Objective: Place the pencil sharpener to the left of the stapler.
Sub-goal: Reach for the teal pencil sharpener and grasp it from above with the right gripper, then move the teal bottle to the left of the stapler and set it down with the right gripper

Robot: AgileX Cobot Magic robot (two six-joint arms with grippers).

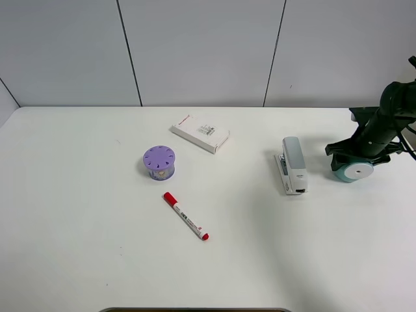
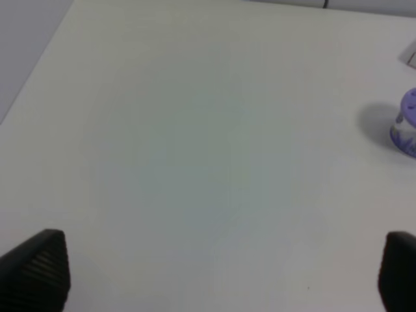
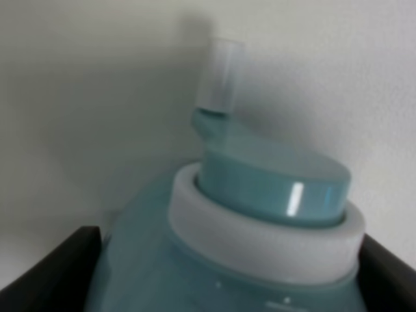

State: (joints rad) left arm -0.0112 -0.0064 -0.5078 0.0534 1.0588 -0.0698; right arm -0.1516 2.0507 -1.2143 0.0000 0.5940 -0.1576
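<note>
Teal plastic fills the right wrist view: the pencil sharpener [image 3: 260, 227], with a white ring and a clear stub on top, sits between the two black fingers [image 3: 58, 270] of the right claw [image 3: 224, 276], which lie against its sides, clamped on it. From the high camera the pencil sharpener [image 1: 354, 170] rests on the white tabletop [image 1: 78, 227] at the far right, under the right claw [image 1: 357, 156], white face towards the camera. The stapler [image 1: 294, 164] lies just to its left, apart from it. Farther left are a flat white box [image 1: 200, 133], a purple holed cylinder [image 1: 159, 162] and a red-capped marker [image 1: 186, 216], all well apart from the stapler. The left claw [image 2: 214, 273] hangs over bare tabletop, fingers wide apart, the purple cylinder [image 2: 406, 123] at the view's edge.
</note>
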